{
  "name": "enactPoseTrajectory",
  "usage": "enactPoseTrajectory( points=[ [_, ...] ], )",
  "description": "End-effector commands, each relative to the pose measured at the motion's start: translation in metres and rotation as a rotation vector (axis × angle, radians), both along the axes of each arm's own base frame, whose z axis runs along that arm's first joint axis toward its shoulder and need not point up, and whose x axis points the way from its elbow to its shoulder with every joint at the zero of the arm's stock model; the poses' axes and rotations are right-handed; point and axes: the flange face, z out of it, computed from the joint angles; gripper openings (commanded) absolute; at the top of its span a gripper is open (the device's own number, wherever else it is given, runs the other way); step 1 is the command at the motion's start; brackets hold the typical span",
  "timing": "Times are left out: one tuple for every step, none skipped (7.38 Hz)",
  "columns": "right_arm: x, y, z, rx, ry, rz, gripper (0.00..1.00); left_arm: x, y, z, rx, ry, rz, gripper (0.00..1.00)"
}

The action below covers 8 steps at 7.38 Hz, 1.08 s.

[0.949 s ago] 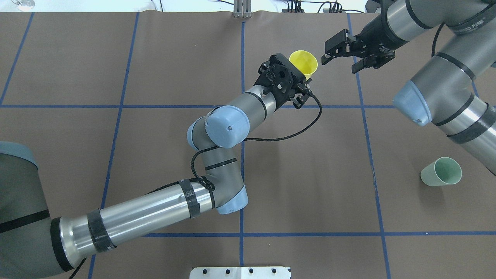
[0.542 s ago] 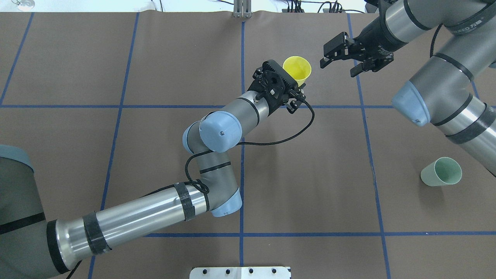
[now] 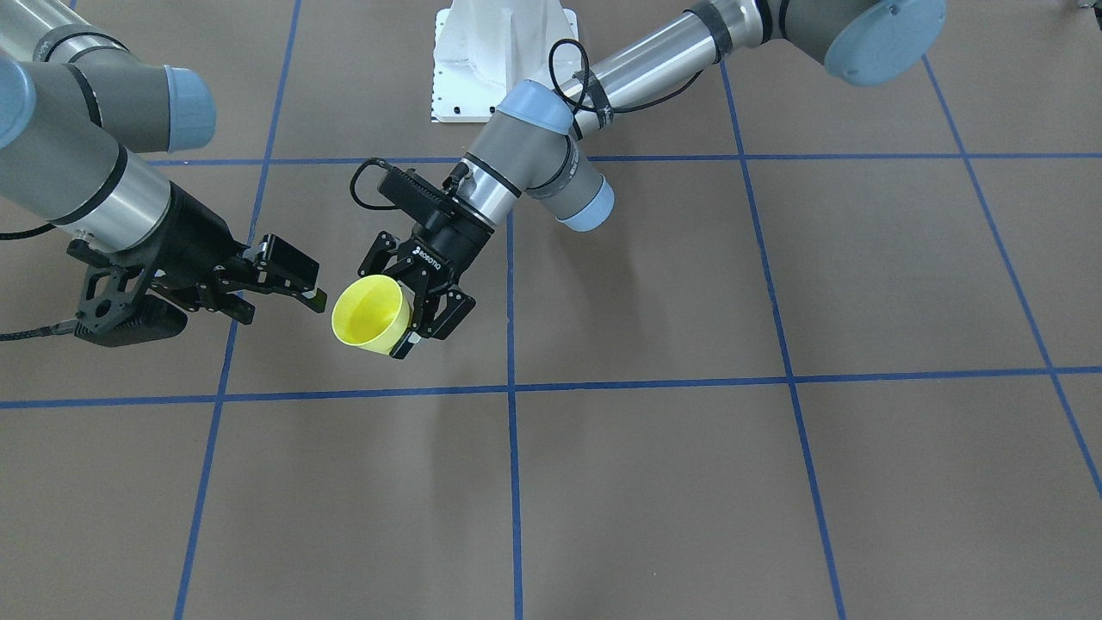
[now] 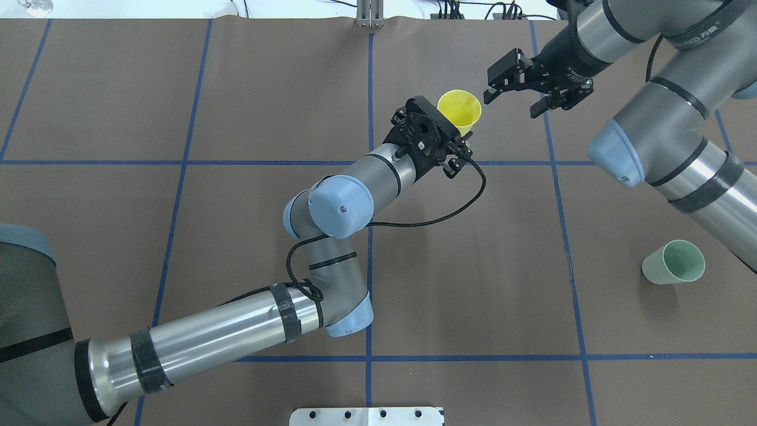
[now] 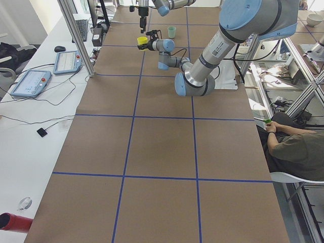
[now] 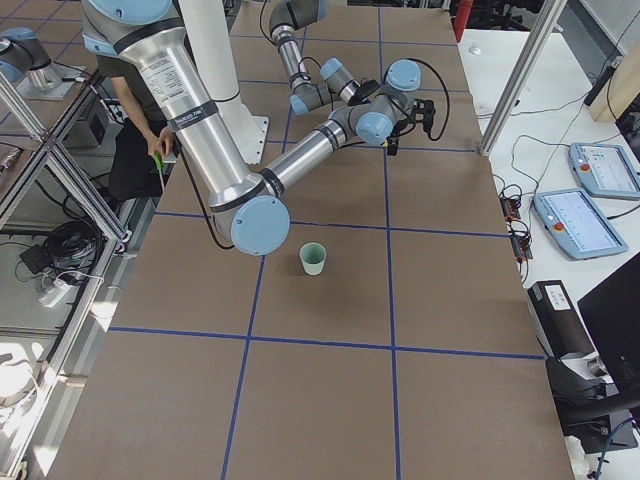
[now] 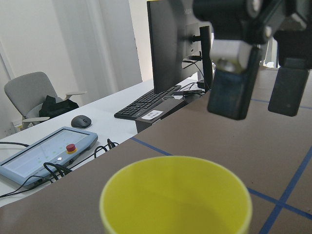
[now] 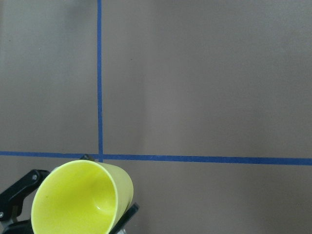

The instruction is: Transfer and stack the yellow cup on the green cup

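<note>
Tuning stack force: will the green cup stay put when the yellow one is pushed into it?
Likely light: the green cup looks like small, empty, thin plastic. It stands free, narrow base down and wide rim up, so an off-centre push may tip or slide it. The yellow cup looks alike in size and taper, so it should nest, perhaps wedge.

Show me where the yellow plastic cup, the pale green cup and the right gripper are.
bright yellow plastic cup (image 4: pixel 460 108): overhead view, inside of its mouth.
pale mint-green plastic cup (image 4: pixel 681 262): overhead view, inside of its mouth.
right gripper (image 4: pixel 511 104): overhead view, midway between its fingertips.
</note>
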Motion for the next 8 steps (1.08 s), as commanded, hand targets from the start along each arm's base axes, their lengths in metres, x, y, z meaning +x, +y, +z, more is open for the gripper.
enactPoseTrajectory(
  points=[
    [-0.017,-0.005,-0.011,-0.034,-0.007,0.0,0.96,0.001,0.002,-0.002,0.003,-0.001,0.002,0.71],
    [-0.019,-0.003,-0.011,-0.036,-0.006,-0.004,0.89,0.002,0.002,-0.003,0.004,-0.002,0.002,0.71],
    [-0.02,-0.003,-0.01,-0.038,-0.005,-0.004,0.85,0.001,0.002,-0.01,0.008,0.004,0.001,0.71],
    [-0.021,-0.004,-0.012,-0.047,-0.006,-0.001,0.76,0.002,0.002,-0.012,0.009,0.005,0.001,0.71],
    [-0.027,-0.002,-0.011,-0.057,-0.007,-0.005,0.74,0.001,0.002,-0.014,0.01,0.008,0.001,0.71],
    [-0.027,-0.001,-0.013,-0.055,-0.01,-0.006,0.69,0.001,0.002,-0.014,0.011,0.007,0.0,0.71],
    [-0.027,0.0,-0.014,-0.057,-0.013,-0.009,0.57,0.001,0.002,-0.014,0.011,0.007,0.0,0.71],
    [-0.026,0.0,-0.015,-0.056,-0.015,-0.011,0.48,0.001,0.002,-0.012,0.01,0.006,0.0,0.71]
  ],
)
